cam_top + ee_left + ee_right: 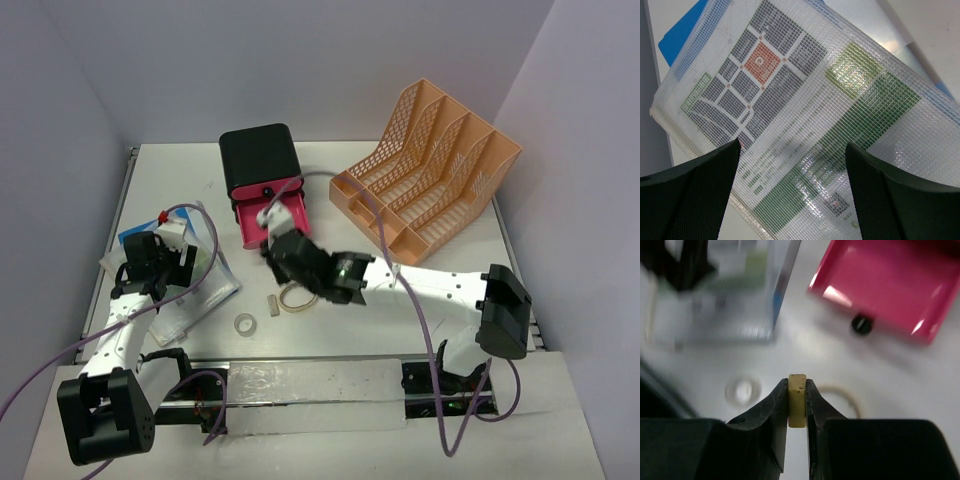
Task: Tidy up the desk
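Observation:
My right gripper (797, 390) is shut on a small yellowish block (797, 400), pinched upright between both fingertips above the white desk (805, 352). From above, this gripper (283, 255) hangs just in front of the open pink drawer (278, 222). A small beige block (272, 304) shows below it; I cannot tell there whether it is the held one. My left gripper (792, 165) stands wide open over a clear mesh pouch (805, 100) holding a printed sheet, with nothing between its fingers. From above, that gripper (160, 262) is at the desk's left side.
A white tape ring (244, 324) and a thin roll of beige tape lie on the desk (330, 330) near the right gripper. The black drawer box (258, 155) stands at the back, with the peach mesh file rack (430, 170) to its right. A blue folder (682, 37) lies under the pouch.

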Controlling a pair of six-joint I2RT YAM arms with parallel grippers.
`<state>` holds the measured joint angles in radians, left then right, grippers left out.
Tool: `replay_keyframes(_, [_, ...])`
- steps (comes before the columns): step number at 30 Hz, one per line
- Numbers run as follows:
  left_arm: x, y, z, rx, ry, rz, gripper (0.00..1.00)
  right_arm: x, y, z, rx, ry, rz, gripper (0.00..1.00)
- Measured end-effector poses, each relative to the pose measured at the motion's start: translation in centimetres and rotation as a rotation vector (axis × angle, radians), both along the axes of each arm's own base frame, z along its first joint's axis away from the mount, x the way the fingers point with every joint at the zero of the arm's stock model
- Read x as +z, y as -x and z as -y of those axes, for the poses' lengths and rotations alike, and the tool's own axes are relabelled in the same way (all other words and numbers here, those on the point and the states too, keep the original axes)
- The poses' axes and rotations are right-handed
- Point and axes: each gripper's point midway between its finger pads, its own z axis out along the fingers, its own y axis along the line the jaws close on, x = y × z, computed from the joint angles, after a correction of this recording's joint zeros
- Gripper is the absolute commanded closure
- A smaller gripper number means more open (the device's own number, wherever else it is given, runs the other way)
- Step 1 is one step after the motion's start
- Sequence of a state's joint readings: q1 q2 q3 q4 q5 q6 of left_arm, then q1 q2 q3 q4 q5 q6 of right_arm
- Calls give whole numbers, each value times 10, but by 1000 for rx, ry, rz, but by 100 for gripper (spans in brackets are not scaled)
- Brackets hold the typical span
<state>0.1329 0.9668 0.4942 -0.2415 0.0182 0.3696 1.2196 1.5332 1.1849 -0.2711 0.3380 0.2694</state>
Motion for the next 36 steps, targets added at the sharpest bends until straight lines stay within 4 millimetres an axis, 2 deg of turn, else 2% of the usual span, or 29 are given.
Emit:
replay_keyframes(3, [0,0,1,-3,2,1,9,60,-75,2,-216,-169,108,100])
replay_keyframes(6, [0,-1,2,-7,6,4,9,86,-140,16,-404,-242,173,100])
replay_keyframes(8, [1,-1,2,-10,8,6,10,81,-176,20,-494,-236,197,100])
replay_keyframes(10, [1,-2,2,-11,9,7,10,63,-194,20,-532,-198,196,100])
replay_keyframes(13, [0,-2,2,-11,10,3,10,29,-210,15,-563,-112,190,100])
replay_keyframes(17, [-4,-2,2,-12,12,-8,11,-6,-214,20,-589,-13,181,100])
replay_keyframes(25, [-8,-2,3,-14,16,-22,11,-16,-222,30,-649,44,198,96])
replay_keyframes(31, [-8,-2,3,-16,18,-25,11,-52,-229,29,-665,135,163,92])
replay_keyframes(34, [-9,-2,4,-16,19,-27,11,-68,-226,33,-664,194,138,85])
replay_keyframes(36, [-9,-2,4,-17,19,-27,11,-72,-224,34,-662,211,128,74])
